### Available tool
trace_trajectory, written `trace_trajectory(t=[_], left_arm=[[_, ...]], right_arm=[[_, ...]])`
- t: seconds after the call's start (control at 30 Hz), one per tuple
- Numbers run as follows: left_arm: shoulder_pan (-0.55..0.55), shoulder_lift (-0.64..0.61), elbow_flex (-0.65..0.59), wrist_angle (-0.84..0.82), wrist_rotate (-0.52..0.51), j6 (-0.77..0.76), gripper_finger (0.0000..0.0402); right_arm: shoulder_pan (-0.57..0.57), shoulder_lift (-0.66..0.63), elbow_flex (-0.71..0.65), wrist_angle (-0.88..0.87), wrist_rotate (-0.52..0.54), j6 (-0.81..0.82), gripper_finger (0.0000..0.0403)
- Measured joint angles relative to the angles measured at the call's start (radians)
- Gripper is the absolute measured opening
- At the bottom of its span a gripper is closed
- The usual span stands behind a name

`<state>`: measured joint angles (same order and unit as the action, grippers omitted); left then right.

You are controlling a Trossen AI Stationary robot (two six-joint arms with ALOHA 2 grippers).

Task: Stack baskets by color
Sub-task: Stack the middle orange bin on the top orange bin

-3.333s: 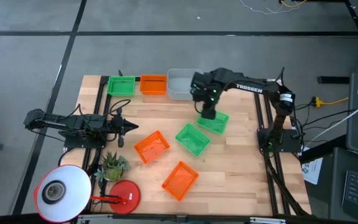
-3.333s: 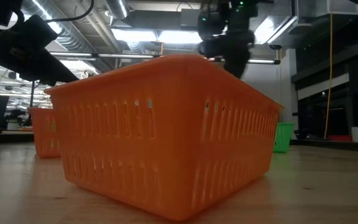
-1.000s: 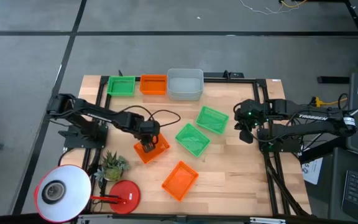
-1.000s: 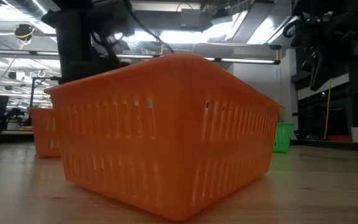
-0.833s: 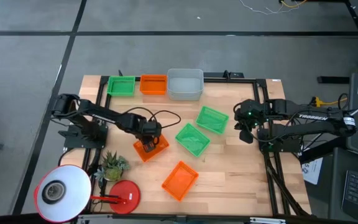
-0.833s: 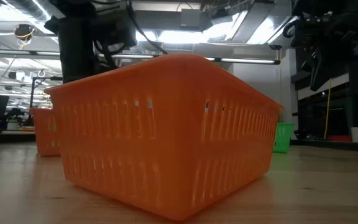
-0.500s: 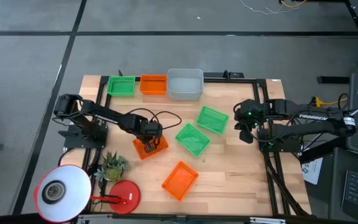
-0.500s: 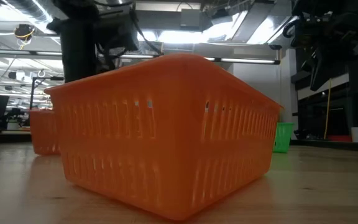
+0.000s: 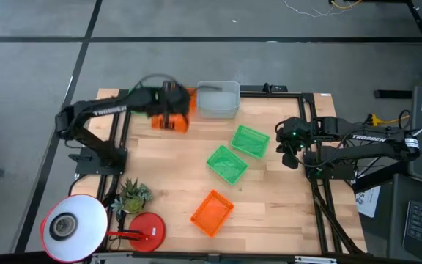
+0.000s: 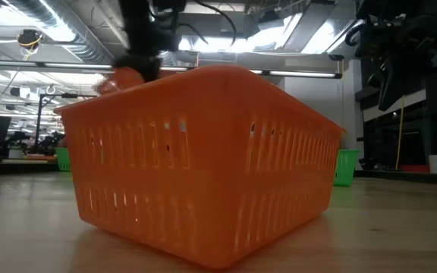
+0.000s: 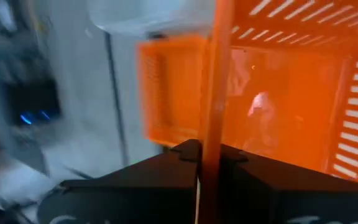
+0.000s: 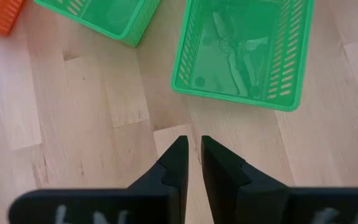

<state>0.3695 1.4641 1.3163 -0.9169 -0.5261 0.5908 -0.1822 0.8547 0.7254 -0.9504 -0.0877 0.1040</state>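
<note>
The left gripper (image 9: 168, 110), clamped on the rim of an orange basket (image 9: 169, 121), has lifted it from the table's left-centre and carried it to the far edge, over the orange basket parked there beside the grey basket (image 9: 217, 99); the orange stack looks one drop from growing. The slotted basket hangs slightly tilted. Two green baskets (image 9: 227, 163) and another orange one (image 9: 212, 213) lie mid-table, while the right gripper (image 12: 189, 154), nearly closed and empty, waits at the right edge.

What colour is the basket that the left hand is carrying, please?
Orange basket; the high view shows it best, at the table's far edge.
</note>
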Motion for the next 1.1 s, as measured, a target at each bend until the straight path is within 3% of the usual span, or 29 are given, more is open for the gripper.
trace_trajectory(t=[0.13,0.23,0.4,0.73,1.1], left_arm=[[0.182,0.056,0.0,0.19,0.055,0.176,0.0],[0.294,0.087,0.002,0.288,0.182,0.224,0.0],[0.389,0.125,0.003,0.367,0.289,0.254,0.0],[0.427,0.265,0.001,0.417,0.308,0.342,0.0],[0.43,0.291,0.001,0.468,0.283,0.362,0.0008]], right_arm=[[0.0,0.0,0.0,0.0,0.0,0.0,0.0044],[0.0,0.0,0.0,0.0,-0.001,0.0,0.0044],[0.0,0.0,0.0,0.0,-0.001,-0.002,0.0044],[0.0,0.0,0.0,0.0,-0.002,-0.002,0.0044],[0.0,0.0,0.0,0.0,-0.002,-0.002,0.0044]])
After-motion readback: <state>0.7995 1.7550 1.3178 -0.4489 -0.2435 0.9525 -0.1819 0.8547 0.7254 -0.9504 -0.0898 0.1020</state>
